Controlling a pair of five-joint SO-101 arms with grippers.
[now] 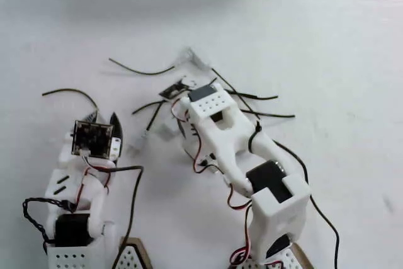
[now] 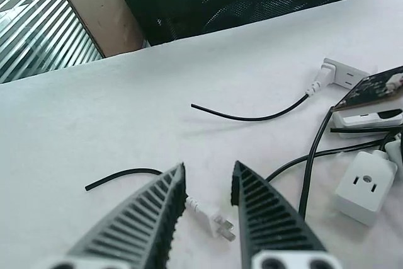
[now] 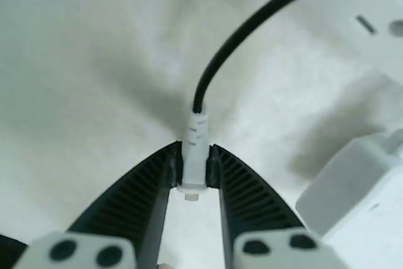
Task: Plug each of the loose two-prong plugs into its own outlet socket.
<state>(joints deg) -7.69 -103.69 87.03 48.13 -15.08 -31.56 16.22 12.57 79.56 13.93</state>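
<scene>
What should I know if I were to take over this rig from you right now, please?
Left hand: open around a loose plug lying on the table.
Right hand: shut on a second plug.
Done: a third plug appears seated in the far outlet.
Left: the other two plugs are not yet in sockets. An empty outlet sits near the left hand.
</scene>
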